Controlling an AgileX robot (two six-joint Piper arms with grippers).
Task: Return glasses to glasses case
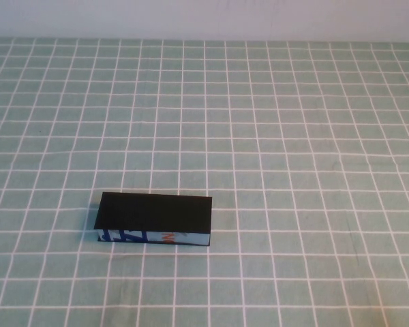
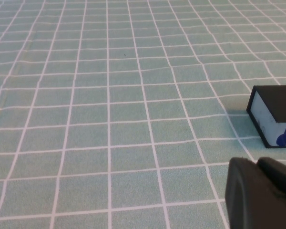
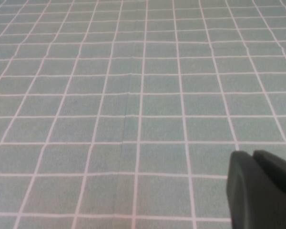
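Observation:
The glasses case (image 1: 154, 219) lies on the green checked cloth left of centre, near the front. Its black lid is down, and its white front side with blue and orange print faces me. One end of it shows in the left wrist view (image 2: 274, 116). The glasses are out of view. My left gripper (image 2: 257, 163) hovers over the cloth a short way from that end of the case, its two fingers pressed together and empty. My right gripper (image 3: 252, 153) hangs over bare cloth, its fingers together and empty. Neither gripper shows in the high view.
The green cloth with a white grid (image 1: 293, 170) covers the whole table. Its far edge meets a pale wall (image 1: 204, 17) at the back.

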